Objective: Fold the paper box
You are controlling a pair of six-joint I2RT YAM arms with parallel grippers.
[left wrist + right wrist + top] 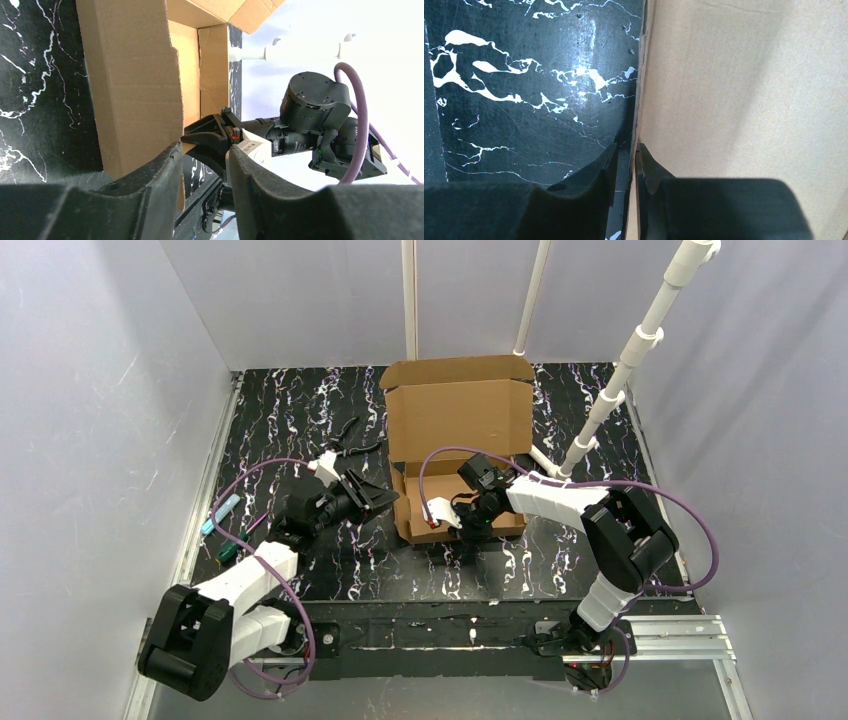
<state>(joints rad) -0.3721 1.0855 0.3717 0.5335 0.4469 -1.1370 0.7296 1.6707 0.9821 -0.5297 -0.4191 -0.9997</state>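
From above, the paper box (458, 415) sits in the upper middle, lid up.

Left wrist view: the left gripper (202, 155) has its jaws apart around a side wall's edge.

Right wrist view: the right gripper (626, 155) pinches a box wall.

Next, I think the left gripper must squeeze and fold that side wall.

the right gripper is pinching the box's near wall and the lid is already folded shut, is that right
No, the lid is not shut: the top external view shows it standing open at the far side of the paper box. The right gripper does pinch the near wall.
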